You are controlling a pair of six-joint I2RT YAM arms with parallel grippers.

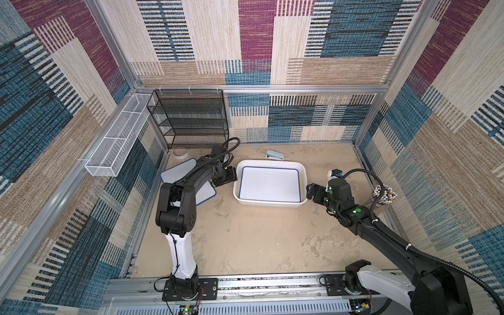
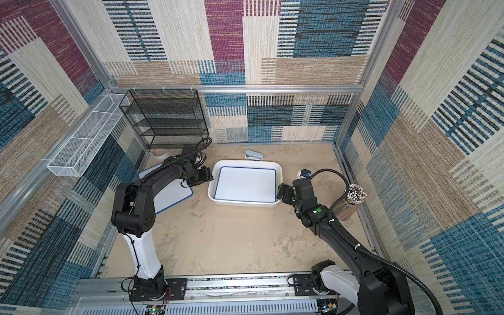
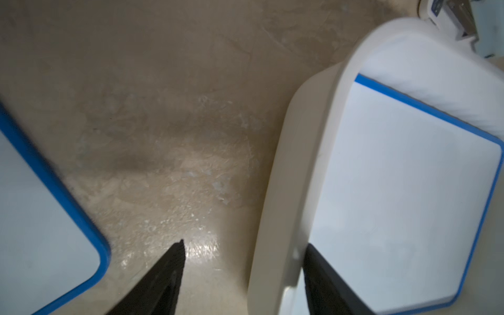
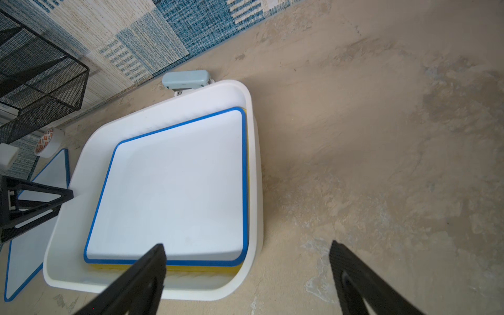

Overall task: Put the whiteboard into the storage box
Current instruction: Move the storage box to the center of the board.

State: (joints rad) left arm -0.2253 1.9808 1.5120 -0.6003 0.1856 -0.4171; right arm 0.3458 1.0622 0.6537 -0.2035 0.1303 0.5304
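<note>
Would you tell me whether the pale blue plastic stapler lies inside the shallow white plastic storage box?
No, the stapler sits on the table, outside the storage box.

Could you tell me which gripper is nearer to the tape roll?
Left: the left gripper is at the storage box end nearest the tape roll; the right gripper, at the opposite end.

Bare table (image 1: 259, 245) in front of the storage box (image 1: 268, 203): open passage. Far side obstructed: stapler (image 1: 275, 155) just beside the rim. Left side tight: a whiteboard (image 1: 177, 170) lies flat near the box, and the left gripper (image 3: 244, 246), jaws apart, straddles the rim there. Right gripper (image 4: 246, 244), jaws wide, straddles the opposite rim. Pencil cup (image 1: 384, 195) stands by the right wall; rack (image 1: 191, 117) fills the far left corner
</note>
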